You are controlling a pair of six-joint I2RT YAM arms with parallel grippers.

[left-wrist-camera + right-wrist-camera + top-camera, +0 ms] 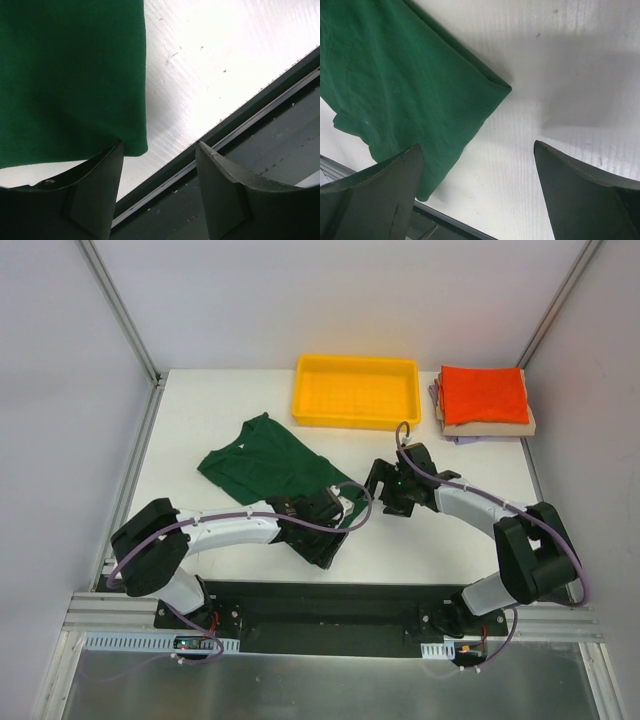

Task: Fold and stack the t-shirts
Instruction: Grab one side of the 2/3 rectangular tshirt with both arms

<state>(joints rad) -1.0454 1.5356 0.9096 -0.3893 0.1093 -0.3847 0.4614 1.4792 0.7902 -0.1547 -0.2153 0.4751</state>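
Left fingers [97,195] stand part-open, gripping nothing, one tip at the corner of the dark green t-shirt [270,465]. Right fingers [375,195] are spread wide and empty above another shirt corner. Shirt lies at 9 o'clock on worktop [220,410]; folded t-shirts [485,395] are stacked at 2 o'clock.

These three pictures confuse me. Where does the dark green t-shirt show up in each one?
Top external: the dark green t-shirt lies left of centre on the white table, nearer than the yellow tray and to its left.
Left wrist: the shirt fills the upper left, with a corner low down.
Right wrist: the shirt covers the upper left, with a corner pointing right.
Shared landmark: the white table, bare to the shirt's right.
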